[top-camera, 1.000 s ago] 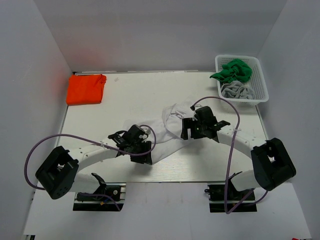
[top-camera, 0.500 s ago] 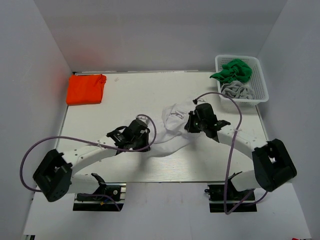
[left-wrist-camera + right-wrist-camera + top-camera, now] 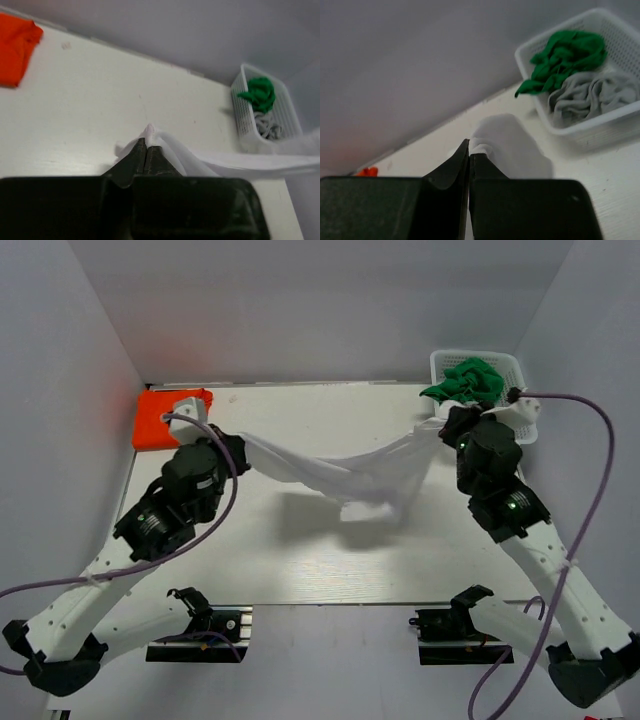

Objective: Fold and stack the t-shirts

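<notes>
A white t-shirt (image 3: 350, 475) hangs stretched above the table between both grippers, sagging in the middle. My left gripper (image 3: 238, 440) is shut on its left end, with cloth (image 3: 200, 157) pinched at the fingertips (image 3: 146, 142). My right gripper (image 3: 445, 430) is shut on the right end, and a white fold (image 3: 510, 145) bulges beside its tips (image 3: 470, 147). A folded orange t-shirt (image 3: 160, 420) lies at the back left corner. A green t-shirt (image 3: 465, 380) and a grey one (image 3: 592, 95) lie crumpled in the basket.
The white mesh basket (image 3: 525, 425) stands at the back right corner, just behind my right wrist. White walls close in the table (image 3: 300, 570) on the left, back and right. Purple cables loop off both arms.
Both grippers shut on the white shirt as it lay bunched mid-table. They then rose and moved apart toward the back corners, stretching it out in the air.
</notes>
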`<action>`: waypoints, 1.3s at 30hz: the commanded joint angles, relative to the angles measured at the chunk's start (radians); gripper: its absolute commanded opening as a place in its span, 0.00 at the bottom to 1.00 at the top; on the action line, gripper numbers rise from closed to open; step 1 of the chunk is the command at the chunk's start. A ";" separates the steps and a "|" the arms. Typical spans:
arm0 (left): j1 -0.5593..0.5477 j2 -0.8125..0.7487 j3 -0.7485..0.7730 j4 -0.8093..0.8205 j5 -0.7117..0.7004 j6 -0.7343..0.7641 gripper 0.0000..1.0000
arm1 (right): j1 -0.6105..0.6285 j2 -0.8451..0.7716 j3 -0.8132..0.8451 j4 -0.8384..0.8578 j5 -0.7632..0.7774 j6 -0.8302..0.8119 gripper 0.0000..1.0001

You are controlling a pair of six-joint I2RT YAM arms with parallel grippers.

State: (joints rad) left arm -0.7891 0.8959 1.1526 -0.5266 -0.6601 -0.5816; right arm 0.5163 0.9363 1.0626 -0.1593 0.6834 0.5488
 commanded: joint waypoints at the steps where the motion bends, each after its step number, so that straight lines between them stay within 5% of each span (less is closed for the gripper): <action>1: 0.002 -0.063 0.076 0.003 -0.148 0.089 0.00 | -0.004 -0.057 0.080 -0.002 0.202 -0.065 0.00; 8: 0.011 -0.133 0.202 0.080 -0.179 0.276 0.00 | -0.002 -0.113 0.246 0.041 0.254 -0.222 0.00; 22: 0.021 -0.273 0.222 0.063 -0.138 0.255 0.00 | -0.004 -0.105 0.468 -0.036 0.197 -0.354 0.00; 28: 0.011 -0.122 0.098 0.042 -0.315 0.148 0.00 | -0.005 0.114 0.426 0.032 0.268 -0.377 0.00; 35: 0.112 0.237 -0.066 -0.119 -0.411 -0.158 0.00 | -0.079 0.627 0.546 0.023 0.040 -0.313 0.00; 36: 0.143 0.280 -0.077 -0.147 -0.362 -0.181 0.07 | -0.084 0.730 0.572 0.008 -0.016 -0.306 0.00; 39: 0.253 0.439 -0.088 -0.179 -0.268 -0.228 0.87 | -0.110 0.919 0.746 -0.052 -0.141 -0.314 0.00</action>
State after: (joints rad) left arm -0.6334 1.2766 1.0657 -0.6109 -0.9707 -0.6876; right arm 0.4328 1.7729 1.6684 -0.1730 0.6937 0.2230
